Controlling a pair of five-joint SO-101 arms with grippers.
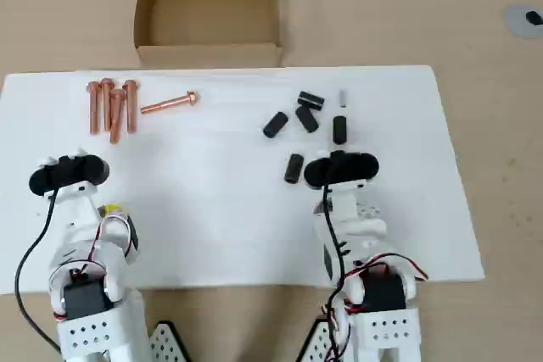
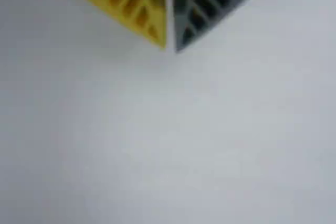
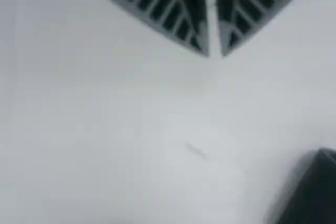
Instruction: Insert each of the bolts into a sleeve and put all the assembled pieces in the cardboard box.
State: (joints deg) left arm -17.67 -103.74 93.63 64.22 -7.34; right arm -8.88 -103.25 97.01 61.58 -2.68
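Right tool (image 3: 214, 53) closed, sleeve (image 1: 293, 168) just beside

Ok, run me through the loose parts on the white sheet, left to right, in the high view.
bunch of copper bolts → lone bolt lying crosswise → cluster of black sleeves

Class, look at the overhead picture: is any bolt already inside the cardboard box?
No: the cardboard box has a bare floor, and the copper bolts lie outside it on the white sheet.
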